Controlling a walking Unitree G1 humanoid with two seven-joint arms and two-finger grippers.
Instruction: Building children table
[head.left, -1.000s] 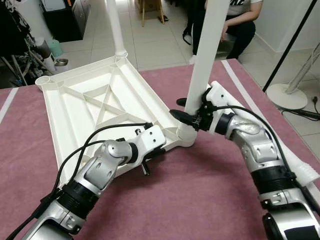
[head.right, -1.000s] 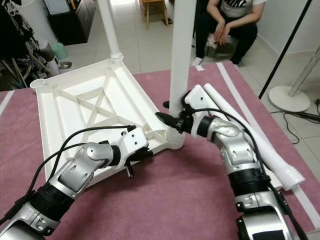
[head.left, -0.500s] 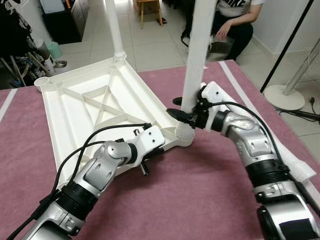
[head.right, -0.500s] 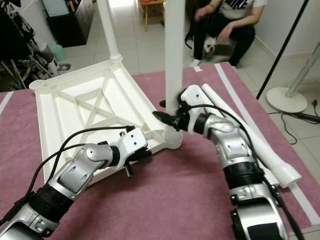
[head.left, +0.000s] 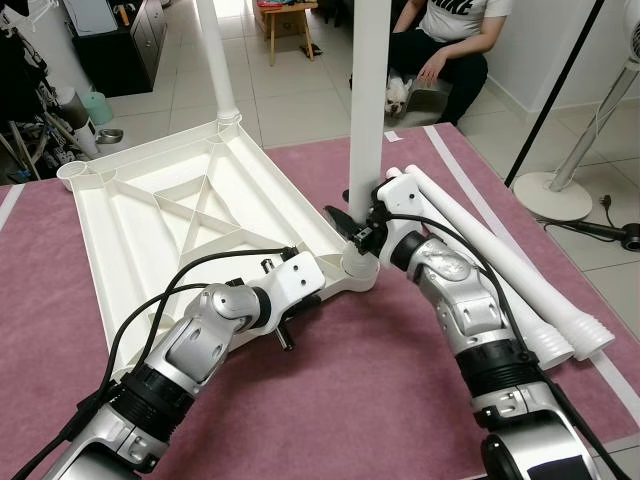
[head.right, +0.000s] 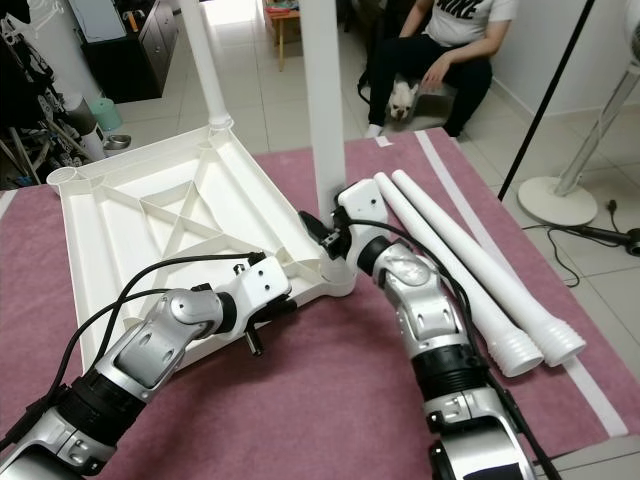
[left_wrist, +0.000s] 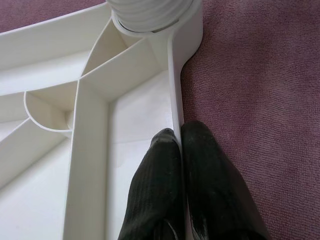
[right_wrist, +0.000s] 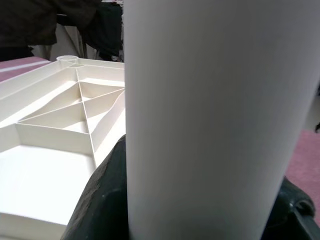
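Observation:
The white ribbed table top (head.left: 150, 230) lies upside down on the maroon cloth. One white leg (head.left: 218, 60) stands in its far corner socket. A second leg (head.left: 365, 100) stands upright in the near right corner socket (head.left: 360, 268). My right gripper (head.left: 355, 228) is shut around this leg just above the socket; in the right wrist view the leg (right_wrist: 215, 115) runs between the black fingers (right_wrist: 100, 200). My left gripper (left_wrist: 177, 145) is shut on the table top's front rim (left_wrist: 172, 90), a short way from that socket.
Two loose white legs (head.left: 500, 260) lie side by side on the cloth to the right. An empty socket (head.left: 70, 172) sits at the far left corner. A seated person (head.left: 450, 40) with a small dog (head.left: 398, 92) is behind. A fan base (head.left: 548, 190) stands on the floor at right.
The leg in my right gripper has swung from leaning to upright in its socket. My right arm has moved left, bringing the two loose legs into fuller view. My left gripper has stayed on the rim.

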